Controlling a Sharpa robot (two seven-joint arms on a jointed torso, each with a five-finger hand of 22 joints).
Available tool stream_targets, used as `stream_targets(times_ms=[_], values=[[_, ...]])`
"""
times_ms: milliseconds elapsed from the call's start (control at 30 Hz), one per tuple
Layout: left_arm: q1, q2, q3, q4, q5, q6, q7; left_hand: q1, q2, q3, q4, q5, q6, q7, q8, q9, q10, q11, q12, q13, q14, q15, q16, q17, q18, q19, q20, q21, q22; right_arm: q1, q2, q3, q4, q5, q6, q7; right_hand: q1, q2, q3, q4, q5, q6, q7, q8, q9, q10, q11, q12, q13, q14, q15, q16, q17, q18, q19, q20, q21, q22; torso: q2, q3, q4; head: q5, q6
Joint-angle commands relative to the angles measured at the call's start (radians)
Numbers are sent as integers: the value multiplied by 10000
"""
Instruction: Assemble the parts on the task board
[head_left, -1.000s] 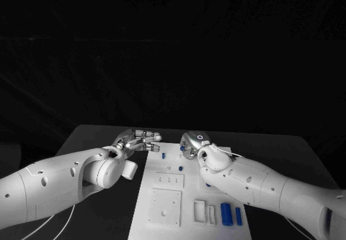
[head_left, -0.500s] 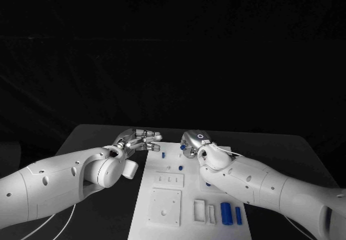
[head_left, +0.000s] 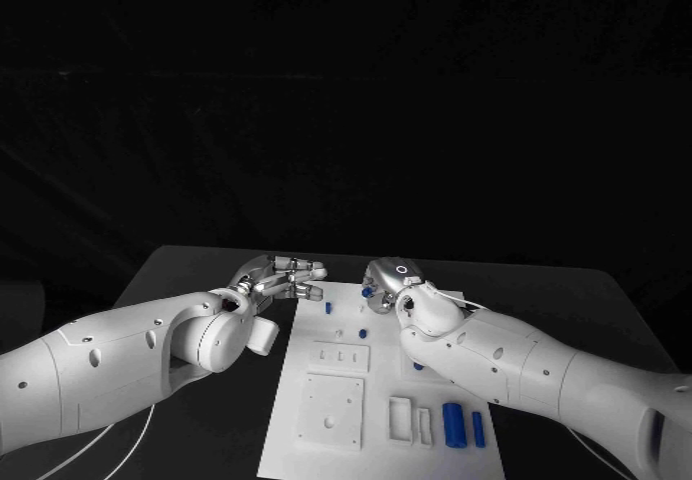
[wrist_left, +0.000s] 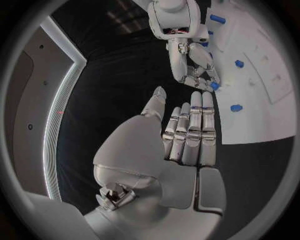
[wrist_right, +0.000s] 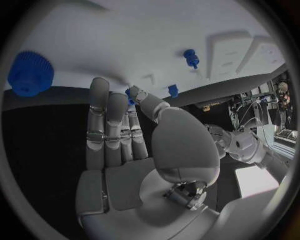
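The white task board (head_left: 378, 390) lies along the middle of the black bench (head_left: 188, 275), with two blue cylinders (head_left: 453, 427) at its near right and small blue parts (head_left: 329, 311) standing toward its far end. The left hand (head_left: 283, 277) hovers at the board's far left edge, its fingers (wrist_left: 195, 127) straight, side by side and holding nothing. The right hand (head_left: 387, 283) is over the board's far end with fingers (wrist_right: 103, 125) curled in toward the thumb, a small blue piece (wrist_right: 130, 95) at their tips; whether it is pinched I cannot tell, and a blue gear-like part (wrist_right: 30, 73) lies on the board nearby.
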Motion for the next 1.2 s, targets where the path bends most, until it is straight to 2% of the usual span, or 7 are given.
stream_targets(times_ms=[33, 200, 467, 533, 600, 900, 1200], values=[[6, 6, 9, 38, 8, 128, 89, -86, 33, 9, 7, -54, -95, -44, 32, -5, -89, -12, 53, 12, -73, -9, -62, -11, -59, -47, 14, 4, -26, -23, -15, -16, -22, 42, 481, 4, 56, 22, -78, -22, 21, 96, -12, 46, 49, -12, 39, 7, 7, 2, -13, -34, -4, 192, 57, 2, -39, 26, 3, -4, -5, -9, -15], [7, 3, 9, 41, 7, 129, 86, -86, 33, 9, 7, -54, -95, -44, 32, -5, -89, -12, 53, 12, -73, -9, -62, -11, -59, -47, 14, 4, -26, -23, -20, -16, -1, 78, 541, 79, 59, 31, -131, -29, 23, 95, -11, 44, 47, -14, 37, 9, 8, 1, -14, -43, -7, 191, 70, 0, -96, 70, -10, -21, -19, -9, -45], [7, 14, 10, 21, 6, 131, 83, -86, 33, 9, 7, -54, -95, -44, 32, -5, -89, -12, 53, 12, -73, -9, -62, -11, -59, -47, 14, 4, -26, -22, 1, -16, 21, 161, 542, 169, 60, 48, -209, -32, 17, 55, 0, 49, 47, -54, 47, 6, 7, 2, -1, -61, -16, 207, 87, 16, -198, 142, -8, -17, -15, -8, -36], [7, 14, 10, 18, 6, 131, 82, -86, 33, 9, 7, -54, -95, -44, 32, -5, -89, -12, 53, 12, -73, -9, -62, -11, -59, -47, 14, 4, -26, -22, 4, -16, 4, 219, 562, 190, 42, 35, -201, -20, 1, -139, 52, 20, 16, -261, 116, 3, -3, -4, 30, -74, -23, 209, 82, 27, -225, 156, -8, -17, -15, -8, -36], [7, 14, 10, 15, 6, 125, 85, -86, 33, 9, 7, -54, -95, -44, 32, -5, -89, -12, 53, 12, -73, -9, -62, -11, -59, -47, 14, 4, -26, -22, 8, -16, -22, 301, 597, 216, -9, -45, -119, 9, 51, -584, 164, 17, -9, -755, 275, 5, -12, 23, 175, -51, -16, 243, 85, 113, -241, 178, -10, -16, -16, -11, -38], [7, 18, 10, -12, 7, 68, 112, -96, 30, 13, 13, -51, -140, -44, 32, -7, -110, -9, 53, 12, -73, -9, -63, -10, -60, -48, 14, 14, -43, -19, 9, -16, -85, 524, 591, 265, -62, -410, -167, 224, 288, -1254, 311, 26, -9, -1910, 609, 1, -23, 8, 437, 48, -20, 607, 227, 424, -434, 103, -4, -15, -17, 2, -34], [7, 14, 10, -25, 7, 63, 107, -92, 20, 16, 13, -53, -192, -45, 30, -9, -137, -8, 52, 11, -74, -9, -63, -11, -58, -47, 16, 16, -51, -17, -2, -16, -65, 648, 578, 324, 84, -459, -210, 344, 317, -1288, 334, 34, -5, -1988, 638, -4, -26, -14, 476, 111, -83, 697, 334, 507, -614, 33, -6, -20, -20, 9, -50]])
